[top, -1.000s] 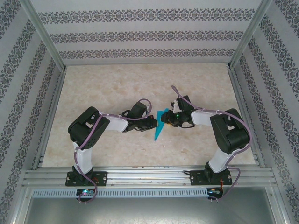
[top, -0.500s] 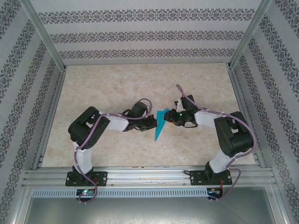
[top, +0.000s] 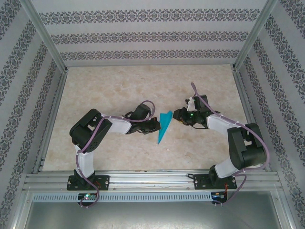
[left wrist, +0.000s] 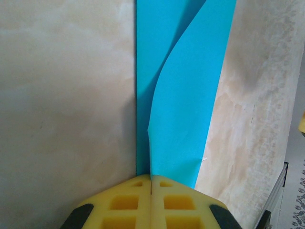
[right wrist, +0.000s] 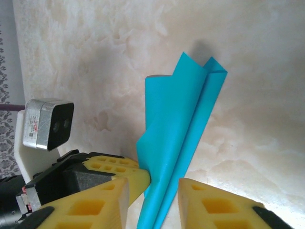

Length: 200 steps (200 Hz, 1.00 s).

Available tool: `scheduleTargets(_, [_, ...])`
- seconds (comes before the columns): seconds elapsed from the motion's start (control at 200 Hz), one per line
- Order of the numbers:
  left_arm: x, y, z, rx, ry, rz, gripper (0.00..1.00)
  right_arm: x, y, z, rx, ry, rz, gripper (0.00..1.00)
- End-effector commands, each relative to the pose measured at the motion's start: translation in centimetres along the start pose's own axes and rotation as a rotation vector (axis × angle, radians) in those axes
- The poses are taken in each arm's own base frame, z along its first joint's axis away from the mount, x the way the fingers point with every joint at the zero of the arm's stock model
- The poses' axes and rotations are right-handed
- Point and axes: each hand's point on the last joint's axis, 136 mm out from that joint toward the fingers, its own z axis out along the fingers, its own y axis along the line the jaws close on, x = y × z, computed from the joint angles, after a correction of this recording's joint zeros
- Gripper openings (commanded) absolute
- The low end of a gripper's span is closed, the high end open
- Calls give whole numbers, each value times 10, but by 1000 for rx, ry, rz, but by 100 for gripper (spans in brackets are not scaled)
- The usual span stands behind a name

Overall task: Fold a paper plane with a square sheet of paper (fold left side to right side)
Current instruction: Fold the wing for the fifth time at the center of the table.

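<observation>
Around: patterned walls (top: pixel 143 36), marble-look table (top: pixel 119 86), aluminium rail (top: pixel 152 180) at near edge. Clenched on paper plane (top: pixel 163 126) at table centre with left gripper (top: pixel 156 125); grasped edge hidden under yellow pads (left wrist: pixel 128 200). Released, jaws apart, at right gripper (top: pixel 176 116), just beside plane. Turquoise, narrow, pointed, creased, one flap lifted.

Smooth, matt paper plane (top: pixel 164 125)
</observation>
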Motion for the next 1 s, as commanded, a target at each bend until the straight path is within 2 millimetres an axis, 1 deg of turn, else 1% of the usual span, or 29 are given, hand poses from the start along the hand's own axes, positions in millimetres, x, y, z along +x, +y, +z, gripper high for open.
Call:
scheduleTargets(0.0, [14, 54, 3, -177, 26, -79, 0, 3, 11, -3, -43, 19, 11, 27])
scheduleTargets(0.19, [14, 54, 3, -176, 27, -79, 0, 4, 15, 5, -54, 37, 17, 11])
scheduleTargets(0.36, [14, 54, 3, -177, 28, -79, 0, 7, 22, 16, -62, 56, 12, 0])
scheduleTargets(0.48, [14, 54, 3, -177, 28, -80, 0, 8, 27, 23, -66, 64, 6, 0])
scheduleTargets(0.784, [14, 54, 3, -176, 27, -81, 0, 14, 31, 42, -62, 103, -2, 0])
scheduleTargets(0.994, [14, 55, 3, -182, 28, -82, 0, 17, 22, 50, -31, 114, 6, 0])
